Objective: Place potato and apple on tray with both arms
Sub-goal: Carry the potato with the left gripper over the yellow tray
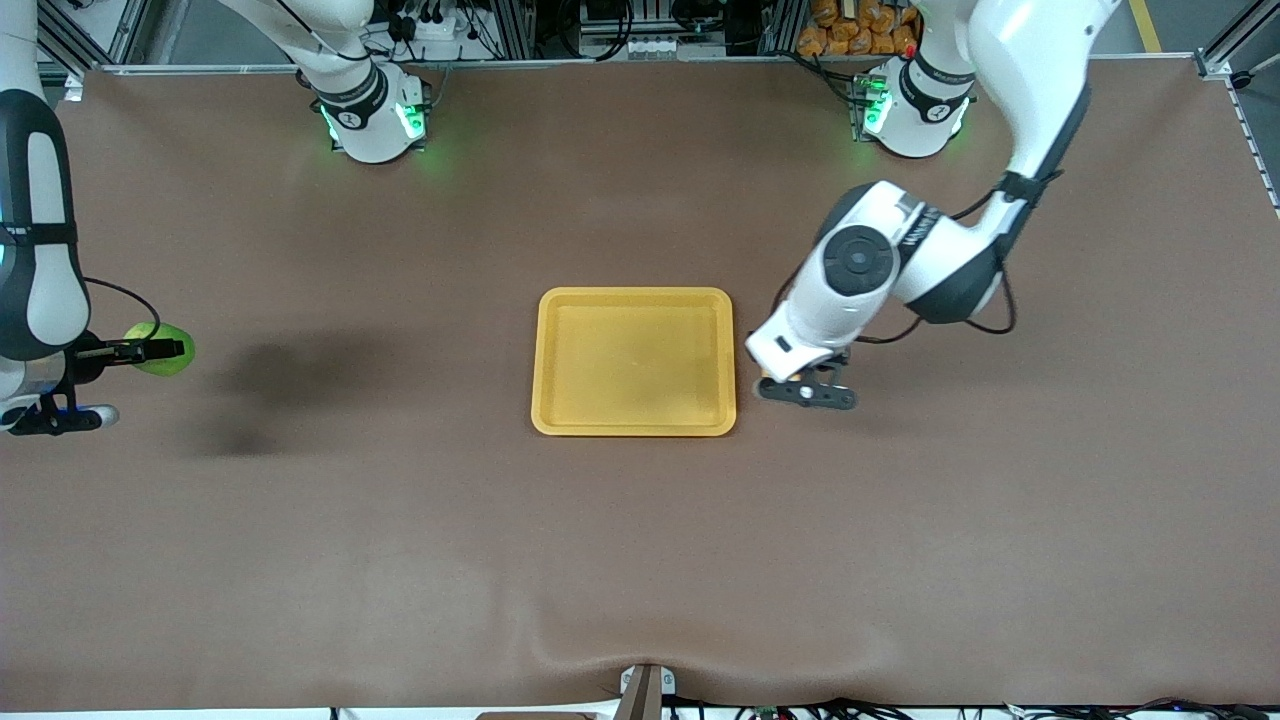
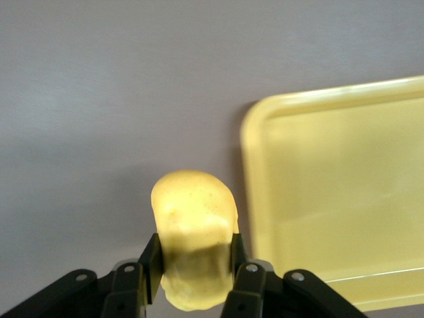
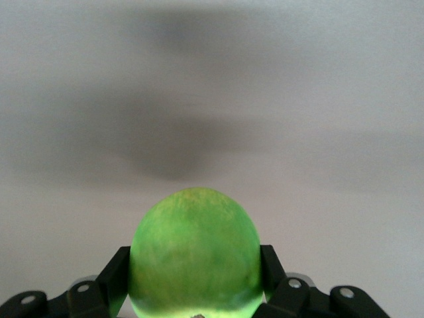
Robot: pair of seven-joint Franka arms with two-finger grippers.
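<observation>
Left gripper clamped the potato just beside the empty tray. Right gripper clamped the apple aloft, well apart. Each should clear the rim, then lower before releasing.

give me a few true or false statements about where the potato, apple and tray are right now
1. The left end effector grips the potato. True.
2. The potato lies on the tray. False: it is held over the table beside the tray.
3. The right end effector grips the apple. True.
4. The apple is over the tray. False: it is held over the table near the right arm's end.
5. The tray holds a fruit. False: nothing lies on it.
</observation>
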